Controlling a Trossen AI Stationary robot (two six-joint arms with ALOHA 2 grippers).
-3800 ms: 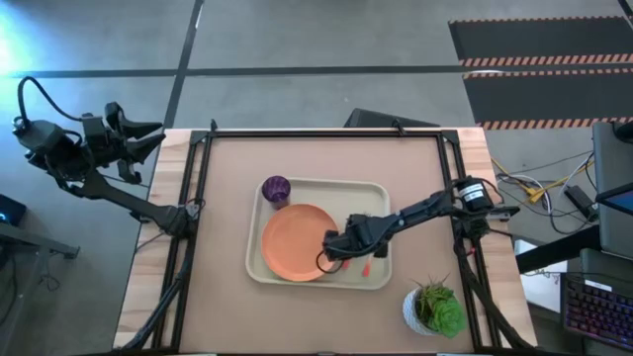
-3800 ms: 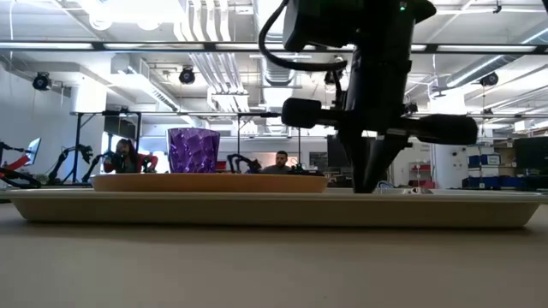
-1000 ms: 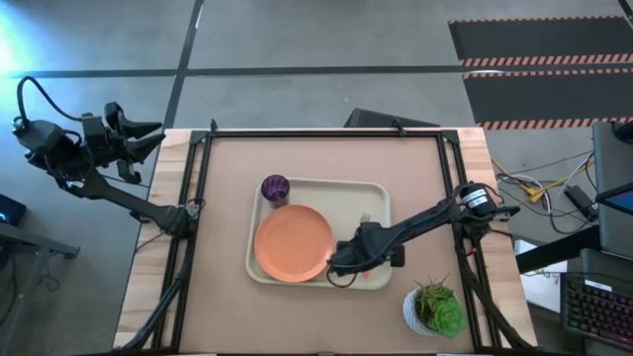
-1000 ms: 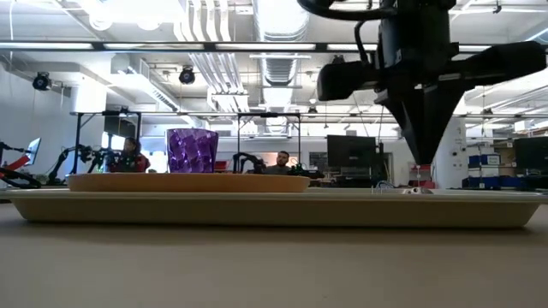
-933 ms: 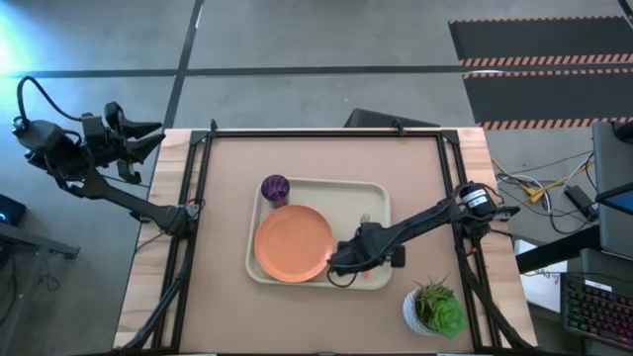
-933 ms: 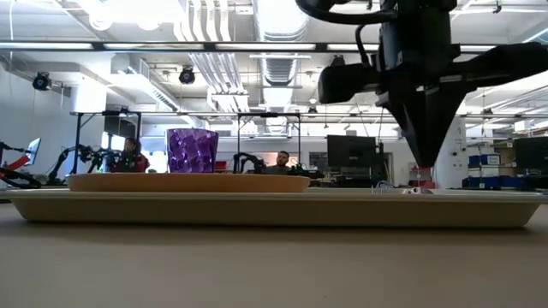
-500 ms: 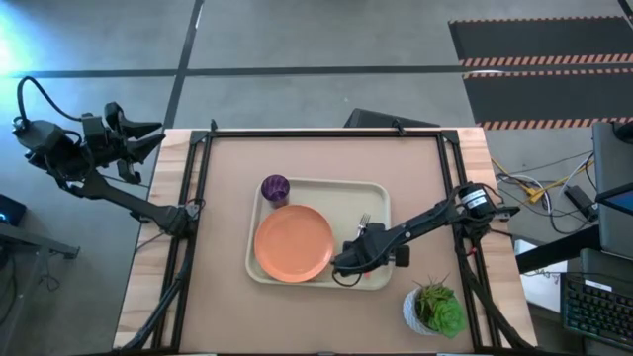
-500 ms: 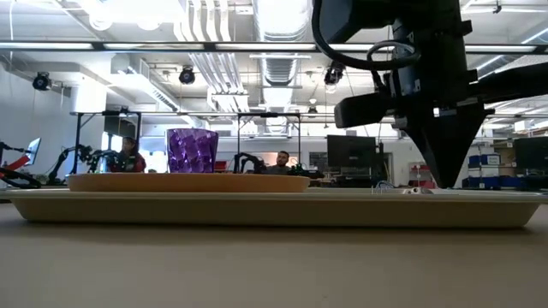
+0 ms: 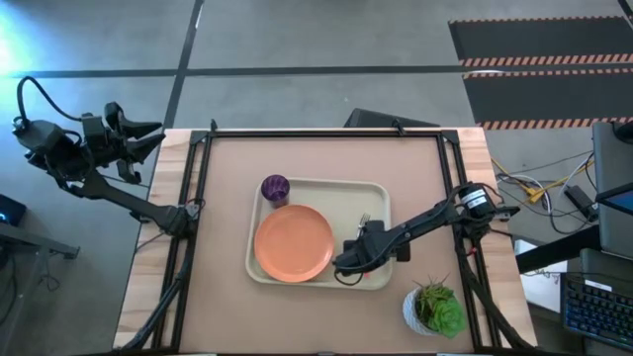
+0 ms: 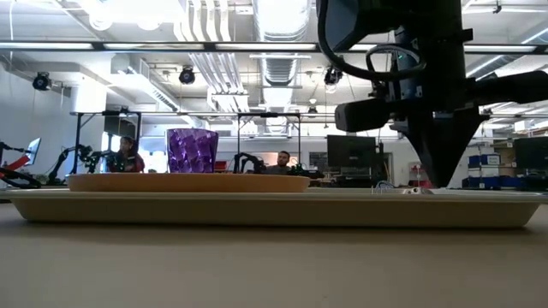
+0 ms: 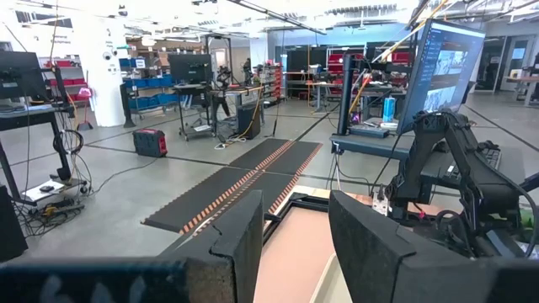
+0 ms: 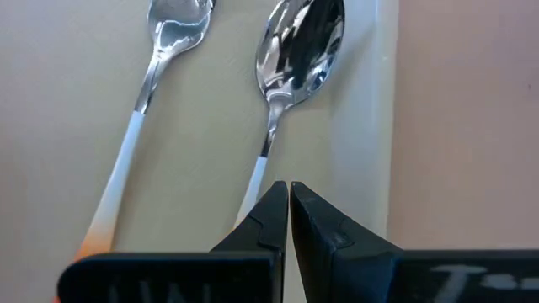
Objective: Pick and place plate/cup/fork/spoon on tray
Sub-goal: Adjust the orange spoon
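While shut, right tool (image 12: 289, 202) above spoon (image 12: 290, 76)

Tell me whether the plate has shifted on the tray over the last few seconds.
Yes. In the high view the plate has slid left within the tray, away from the fork and closer to the tray's left rim.

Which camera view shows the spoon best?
The right wrist view: the spoon fills it, bowl sharp, beside the fork. The high view hides it under the right arm; the low view shows a glint; the left wrist view, nothing.
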